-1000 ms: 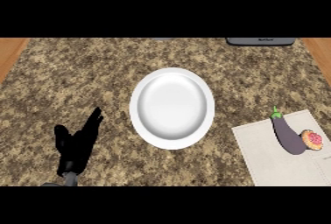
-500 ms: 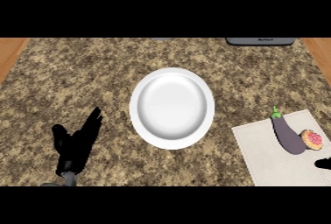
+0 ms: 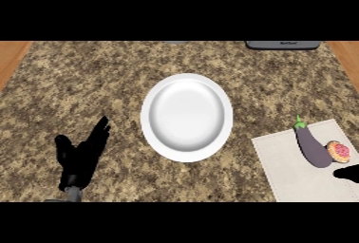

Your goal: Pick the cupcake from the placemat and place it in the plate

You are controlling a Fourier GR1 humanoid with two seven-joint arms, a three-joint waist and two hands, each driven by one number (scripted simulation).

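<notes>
Now, in the head view, a dark shape that can be taken for the right robot hand is seen entering at the lower right edge, where half a second ago only a faint sliver showed and a second ago nothing at all; so little of it is visible that it cannot be told whether it is open or closed. It lies over the right part of the placemat, just below the cupcake, and no contact with the cupcake can be made out. The cupcake is found where it was in both earlier pictures, on the placemat near its right side, just beside or touching the eggplant, which lies slantwise with its green stem toward the plate. The plate is seen in the middle of the table, white, with nothing in it, and well apart from the cupcake. The left robot hand is shown at the lower left, open with fingers straight and pointing up the view, resting in the same place as before. A dark object is partly seen at the far edge of the table. The change is judged to mean that the reach toward the cupcake has only begun: nothing is gripped yet, and the eggplant close alongside is likely to crowd the grasp.
</notes>
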